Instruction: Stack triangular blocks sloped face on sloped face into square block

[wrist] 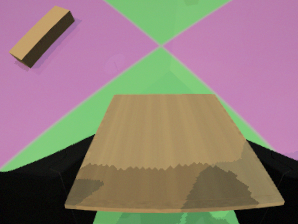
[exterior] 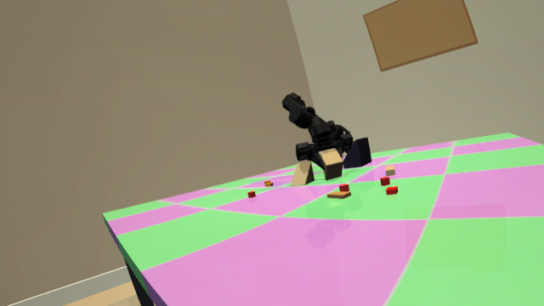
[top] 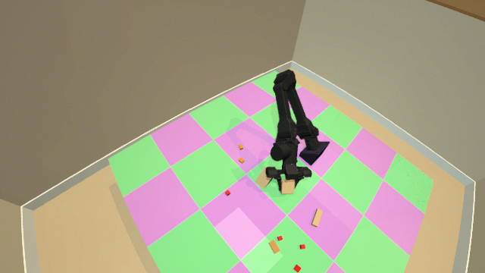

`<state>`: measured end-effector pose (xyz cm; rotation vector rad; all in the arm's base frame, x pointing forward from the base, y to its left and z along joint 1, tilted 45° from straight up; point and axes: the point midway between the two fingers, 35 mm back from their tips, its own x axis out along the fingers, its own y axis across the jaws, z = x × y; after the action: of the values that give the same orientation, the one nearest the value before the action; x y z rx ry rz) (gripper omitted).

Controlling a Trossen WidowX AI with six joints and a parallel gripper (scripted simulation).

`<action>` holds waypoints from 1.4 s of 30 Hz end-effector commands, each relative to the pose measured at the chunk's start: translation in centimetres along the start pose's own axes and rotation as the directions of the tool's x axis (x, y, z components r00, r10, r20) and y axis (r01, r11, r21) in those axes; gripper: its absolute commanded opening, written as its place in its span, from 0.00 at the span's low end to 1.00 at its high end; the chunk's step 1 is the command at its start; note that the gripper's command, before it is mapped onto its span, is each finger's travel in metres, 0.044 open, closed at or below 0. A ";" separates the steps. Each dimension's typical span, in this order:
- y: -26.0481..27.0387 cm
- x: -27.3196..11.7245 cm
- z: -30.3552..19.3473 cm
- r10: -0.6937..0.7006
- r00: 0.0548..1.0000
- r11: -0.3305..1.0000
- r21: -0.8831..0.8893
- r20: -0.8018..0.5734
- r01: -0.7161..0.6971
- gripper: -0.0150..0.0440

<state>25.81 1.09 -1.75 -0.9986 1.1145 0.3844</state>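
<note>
My gripper (top: 289,183) (exterior: 330,162) (wrist: 164,135) is shut on one wooden triangular block (top: 288,187) (exterior: 332,168) (wrist: 165,132), with a finger on either side. The held block is tilted and appears to hang a little above the table. Its far side and the fingertips are partly hidden. The other triangular block (top: 261,180) (exterior: 302,174) stands on the table just to the left of the gripper in the top and exterior views, with a sloped face showing. The two blocks are apart. The standing block is partly hidden by the gripper in the top view and is not in the wrist view.
A tan oblong block (top: 317,218) (exterior: 390,171) (wrist: 40,37) and a flat orange-brown block (top: 274,246) (exterior: 339,195) lie nearby. Several small red cubes are scattered, one at the left (top: 227,192) (exterior: 252,194). Two small orange pieces lie left of the arm. The dark arm base (top: 314,153) (exterior: 359,154) stands behind.
</note>
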 end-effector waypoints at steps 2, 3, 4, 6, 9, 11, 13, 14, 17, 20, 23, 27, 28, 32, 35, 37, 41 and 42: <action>0.1 -0.5 -0.6 -0.001 0.993 1.000 -0.008 0.122 0.002 0.25; 0.1 -0.6 -0.8 0.000 0.989 1.000 -0.009 0.148 0.001 0.25; 0.1 -0.7 -0.9 0.000 0.985 1.000 -0.009 0.175 0.001 0.25; 0.1 -0.8 -1.3 0.001 0.974 1.000 -0.010 0.228 0.001 0.25; 0.1 -1.0 -1.8 0.003 0.952 1.000 -0.012 0.307 0.001 0.25; 0.1 -1.1 -2.1 0.004 0.934 1.000 -0.013 0.357 0.001 0.25; 0.1 -1.2 -2.5 0.005 0.914 1.000 -0.014 0.405 0.001 0.25; 0.0 -1.0 -2.1 0.008 0.942 1.000 -0.006 0.334 -0.006 0.30; 0.0 -1.0 -2.1 0.008 0.942 1.000 -0.006 0.334 -0.006 0.43; 0.0 -1.0 -2.1 0.008 0.942 1.000 -0.006 0.334 -0.006 0.57; 0.0 -1.0 -2.1 0.008 0.942 1.000 -0.006 0.334 -0.006 0.70; 0.0 -1.0 -2.1 0.008 0.942 1.000 -0.006 0.334 -0.006 0.88; 0.0 -1.0 -2.1 0.008 0.942 1.000 -0.006 0.334 -0.006 0.92; 0.0 -1.0 -2.1 0.008 0.942 1.000 -0.006 0.334 -0.006 1.00; 0.0 -1.0 -2.1 0.008 0.942 1.000 -0.006 0.334 -0.006 1.00; 0.0 -1.0 -2.1 0.008 0.942 1.000 -0.006 0.334 -0.006 1.00; 0.0 -1.1 -1.9 0.009 0.943 1.000 -0.006 0.334 -0.007 1.00; -0.1 -1.4 -1.5 0.011 0.943 1.000 -0.007 0.333 -0.009 1.00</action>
<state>24.16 -0.29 -1.07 -0.8946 0.8120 0.5464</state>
